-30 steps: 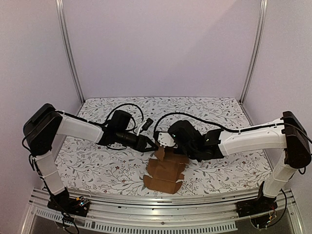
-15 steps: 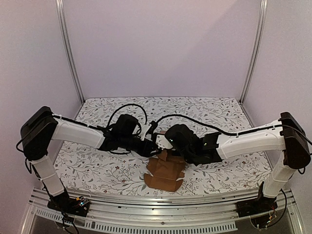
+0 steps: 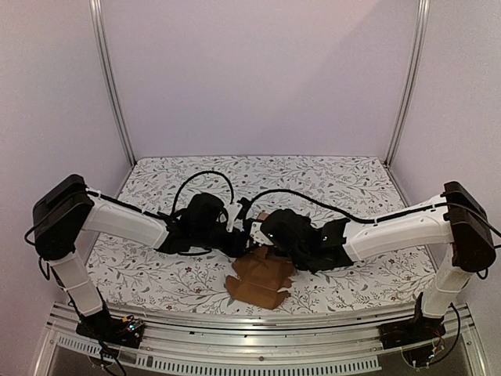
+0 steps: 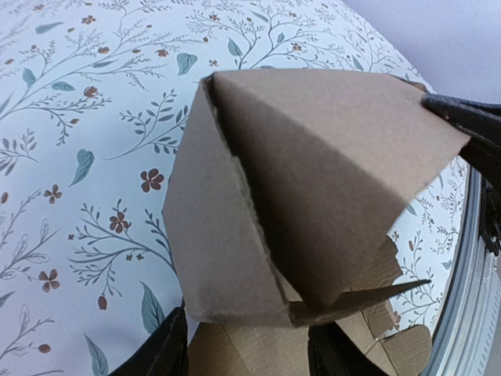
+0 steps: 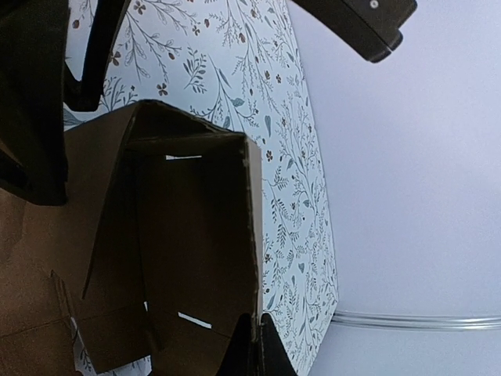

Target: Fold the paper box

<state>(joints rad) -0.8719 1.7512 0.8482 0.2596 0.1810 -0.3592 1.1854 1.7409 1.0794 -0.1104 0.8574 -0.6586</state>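
Brown paper box [image 3: 262,276], half-raised, long axis running toward the near edge; right pincer [image 5: 252,335] pinches one wall, left pincer [image 4: 249,325] straddles it, grip unclear.

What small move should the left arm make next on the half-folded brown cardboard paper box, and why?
Probably close the left gripper on the tilted panel and swing it upright. The right gripper is shut on one raised wall of the brown cardboard paper box, steadying it, while the left fingers stand apart at the leaning panel's base and other flaps lie flat.
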